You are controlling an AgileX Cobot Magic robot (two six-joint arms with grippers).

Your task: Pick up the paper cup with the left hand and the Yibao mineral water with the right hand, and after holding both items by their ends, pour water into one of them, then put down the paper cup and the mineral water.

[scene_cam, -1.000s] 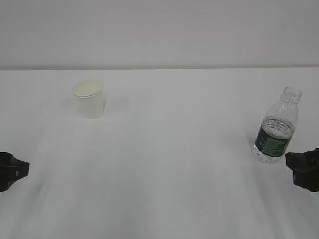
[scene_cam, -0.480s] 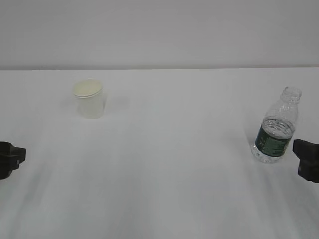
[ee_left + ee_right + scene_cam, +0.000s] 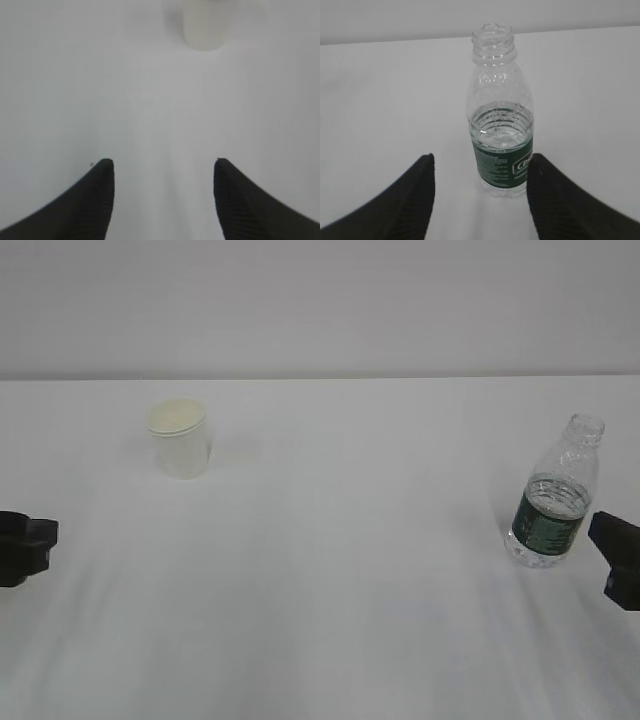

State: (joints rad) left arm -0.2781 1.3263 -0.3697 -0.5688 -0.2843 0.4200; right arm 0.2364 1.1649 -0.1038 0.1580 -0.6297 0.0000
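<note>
The white paper cup (image 3: 180,437) stands upright on the white table at the far left; its base shows at the top of the left wrist view (image 3: 204,27). The clear Yibao mineral water bottle (image 3: 555,502) with a dark green label stands upright at the right, capless and partly filled. My left gripper (image 3: 160,167) is open and empty, well short of the cup; it shows at the left edge of the exterior view (image 3: 40,540). My right gripper (image 3: 480,162) is open, just in front of the bottle (image 3: 501,135), which stands close to the right finger.
The white table (image 3: 340,570) runs back to a pale wall (image 3: 320,300). Nothing else stands on it between cup and bottle.
The left gripper has moved steadily forward. The right gripper has moved slightly right and up at the frame edge. Cup and bottle have not moved.
</note>
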